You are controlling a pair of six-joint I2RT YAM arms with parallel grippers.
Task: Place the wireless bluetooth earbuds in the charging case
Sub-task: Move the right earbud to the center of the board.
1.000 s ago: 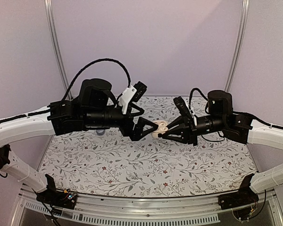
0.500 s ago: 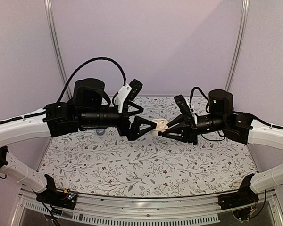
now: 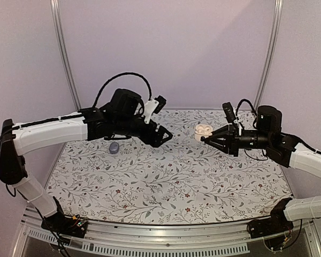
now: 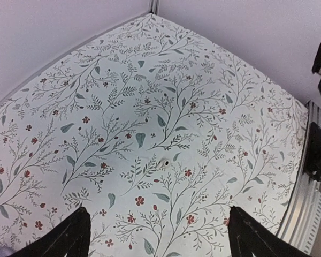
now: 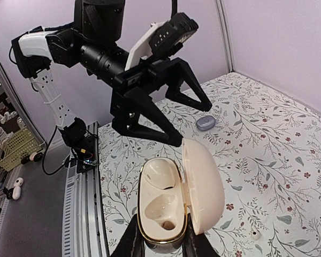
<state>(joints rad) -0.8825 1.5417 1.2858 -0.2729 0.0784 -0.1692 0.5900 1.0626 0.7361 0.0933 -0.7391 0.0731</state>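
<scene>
My right gripper [image 5: 163, 242] is shut on the cream charging case [image 5: 160, 203], held off the table with its lid [image 5: 203, 184] swung open to the right. The lower well is empty. The upper well shows a smooth cream surface, and I cannot tell whether an earbud sits in it. From above, the case [image 3: 203, 130] sits at the tip of the right gripper [image 3: 205, 139]. My left gripper [image 3: 163, 136] hangs open and empty to the case's left, well apart from it. Its fingers [image 4: 77, 235] frame only bare floral mat.
A small lilac-grey oval object [image 3: 114, 148] lies on the floral mat [image 3: 166, 182] at the back left, also visible as an oval object [image 5: 206, 123] in the right wrist view. A tiny white piece with a dark hole [image 4: 165, 162] lies on the mat.
The left gripper has moved lower and stays open. The right gripper has carried the open case to the right and slightly back.
</scene>
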